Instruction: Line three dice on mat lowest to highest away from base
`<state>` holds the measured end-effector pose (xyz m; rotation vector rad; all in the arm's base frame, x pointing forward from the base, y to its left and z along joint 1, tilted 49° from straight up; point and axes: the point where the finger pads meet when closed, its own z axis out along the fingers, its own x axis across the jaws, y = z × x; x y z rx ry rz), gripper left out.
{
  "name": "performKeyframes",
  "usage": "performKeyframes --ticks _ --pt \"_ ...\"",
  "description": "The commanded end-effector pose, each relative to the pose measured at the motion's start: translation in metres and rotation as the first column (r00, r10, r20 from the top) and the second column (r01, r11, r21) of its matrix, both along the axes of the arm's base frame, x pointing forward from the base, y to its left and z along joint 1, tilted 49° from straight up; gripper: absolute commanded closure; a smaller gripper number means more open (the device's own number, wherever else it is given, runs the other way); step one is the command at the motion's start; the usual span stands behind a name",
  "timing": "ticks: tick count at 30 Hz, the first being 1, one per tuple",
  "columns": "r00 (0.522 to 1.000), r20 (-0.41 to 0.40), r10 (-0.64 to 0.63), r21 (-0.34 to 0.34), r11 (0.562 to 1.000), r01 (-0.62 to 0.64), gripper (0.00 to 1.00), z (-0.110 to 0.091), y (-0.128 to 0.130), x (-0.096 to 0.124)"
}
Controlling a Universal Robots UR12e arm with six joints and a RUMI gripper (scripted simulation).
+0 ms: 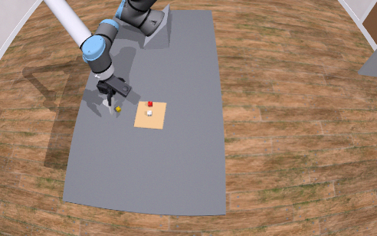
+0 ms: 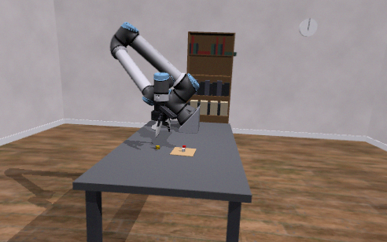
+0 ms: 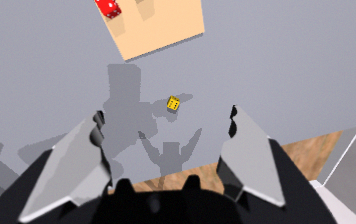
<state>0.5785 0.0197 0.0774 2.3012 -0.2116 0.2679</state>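
A tan mat lies on the grey table. A red die sits on the mat near its far edge. A white die sits on the mat just in front of the red one. A yellow die lies on the bare table left of the mat. My gripper is open and empty. It hangs above the table just left of the yellow die.
The arm's base mount stands at the table's far end. A bookshelf stands against the back wall. The table's left edge and the wood floor lie close to the gripper.
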Motion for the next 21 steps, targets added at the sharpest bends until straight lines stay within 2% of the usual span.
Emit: performKeyframes --ticks 1,2,7,12,21 --pt "0.993 0.08 -0.081 0.013 0.997 0.08 0.0 0.006 -0.006 0.0" --pt "0.993 0.08 -0.081 0.013 0.997 0.08 0.0 0.006 -0.006 0.0" --pt "0.964 0.192 -0.184 0.046 0.983 0.179 0.0 0.014 -0.015 -0.002" --pt "0.929 0.268 -0.257 0.075 0.966 0.246 0.0 0.02 -0.021 -0.003" --pt "0.894 0.323 -0.311 0.101 0.95 0.294 0.0 0.025 -0.026 -0.004"
